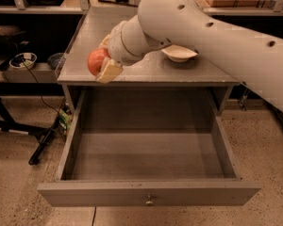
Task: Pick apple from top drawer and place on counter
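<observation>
My gripper (102,60) is shut on the apple (96,60), a small red-orange fruit held between its cream fingers (109,71). It hangs just above the front left part of the counter (146,72), the flat grey top of the cabinet. The top drawer (148,192) is pulled fully open below, wide and shallow with a small round metal knob (149,202) on its front panel. Its inside shows nothing in it. My white arm (212,32) reaches in from the right across the counter.
A white bowl (179,53) sits on the counter's right half, partly behind my arm. Dark shelving with bowls (23,60) stands at the left. A black stand leg (42,142) lies on the speckled floor left of the drawer.
</observation>
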You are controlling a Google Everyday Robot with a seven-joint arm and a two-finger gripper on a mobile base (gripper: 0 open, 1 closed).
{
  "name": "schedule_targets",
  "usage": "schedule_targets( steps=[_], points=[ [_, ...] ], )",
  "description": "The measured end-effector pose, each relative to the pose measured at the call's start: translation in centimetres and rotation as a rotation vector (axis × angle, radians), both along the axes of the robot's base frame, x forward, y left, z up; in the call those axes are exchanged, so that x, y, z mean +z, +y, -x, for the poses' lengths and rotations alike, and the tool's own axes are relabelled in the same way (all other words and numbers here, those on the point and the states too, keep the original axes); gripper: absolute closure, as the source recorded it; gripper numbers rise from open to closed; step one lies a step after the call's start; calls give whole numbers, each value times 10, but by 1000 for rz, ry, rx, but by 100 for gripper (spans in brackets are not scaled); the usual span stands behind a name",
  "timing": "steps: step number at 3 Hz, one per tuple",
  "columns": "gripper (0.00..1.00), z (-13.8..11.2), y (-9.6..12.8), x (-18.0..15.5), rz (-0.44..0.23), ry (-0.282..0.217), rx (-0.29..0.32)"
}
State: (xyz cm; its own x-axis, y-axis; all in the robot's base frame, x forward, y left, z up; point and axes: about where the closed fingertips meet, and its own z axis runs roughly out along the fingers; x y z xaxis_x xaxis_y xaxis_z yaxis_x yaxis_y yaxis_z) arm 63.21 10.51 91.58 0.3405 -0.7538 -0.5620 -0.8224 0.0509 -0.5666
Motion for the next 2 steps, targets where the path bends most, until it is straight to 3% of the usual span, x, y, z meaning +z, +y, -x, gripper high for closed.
schedule_targets(
  steps=[2],
  points=[
    [100,-32,8,-14,26,34,-22]
  ],
)
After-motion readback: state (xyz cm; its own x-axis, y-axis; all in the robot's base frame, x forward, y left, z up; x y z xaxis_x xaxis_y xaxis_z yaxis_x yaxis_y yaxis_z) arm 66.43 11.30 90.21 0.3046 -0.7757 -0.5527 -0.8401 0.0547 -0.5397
